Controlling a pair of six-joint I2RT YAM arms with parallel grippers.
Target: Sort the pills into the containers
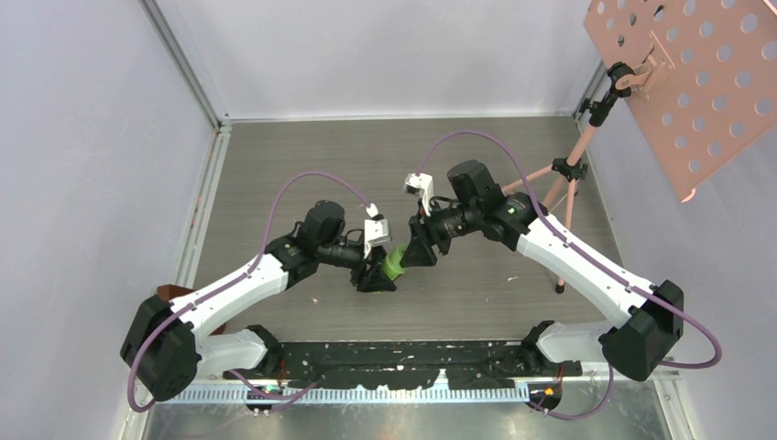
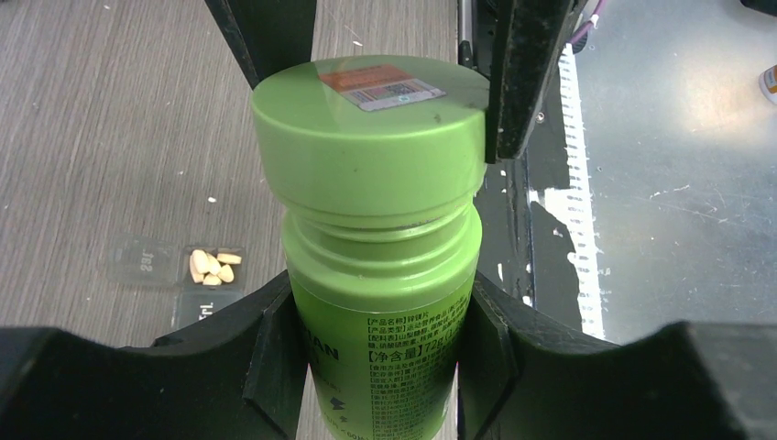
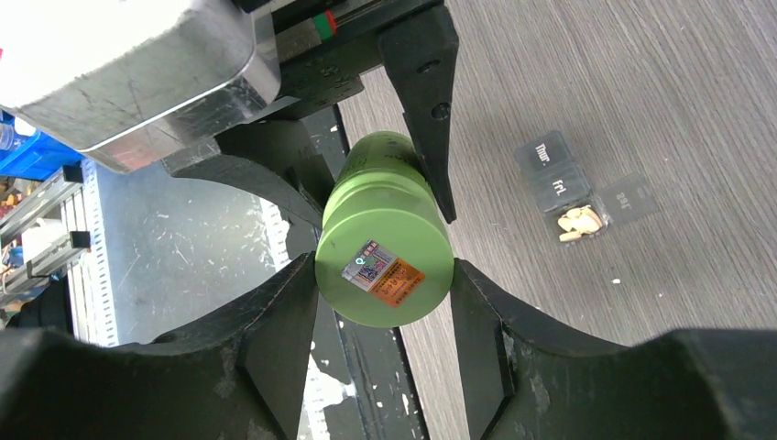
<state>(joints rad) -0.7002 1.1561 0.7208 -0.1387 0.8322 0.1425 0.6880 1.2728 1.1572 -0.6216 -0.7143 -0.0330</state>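
Your two arms meet over the middle of the grey wood-grain bench (image 1: pixel 302 165), and between them they hold the green bottle (image 1: pixel 395 261) up off the surface. Your left pincer (image 2: pixel 380 353) is clenched on the bottle's labelled body, its dark fingers (image 2: pixel 266 348) pressed against both sides just below the neck. Your right pincer (image 3: pixel 385 316) is clamped on the cap (image 3: pixel 385 275), one finger on each side of it, so the cap's flat top with its orange-and-white sticker (image 3: pixel 383 273) faces the right wrist camera. In the left wrist view the cap (image 2: pixel 371 137) sits on the bottle (image 2: pixel 380 302) with a band of neck showing beneath it; whether it is screwed tight you cannot tell.

The dark-grey pill case (image 3: pixel 582 197) lies flat on the bench, well apart from the bottle. One of its compartments stands open with several pale yellow pills (image 3: pixel 580 222) inside; the lids beside it carry day labels
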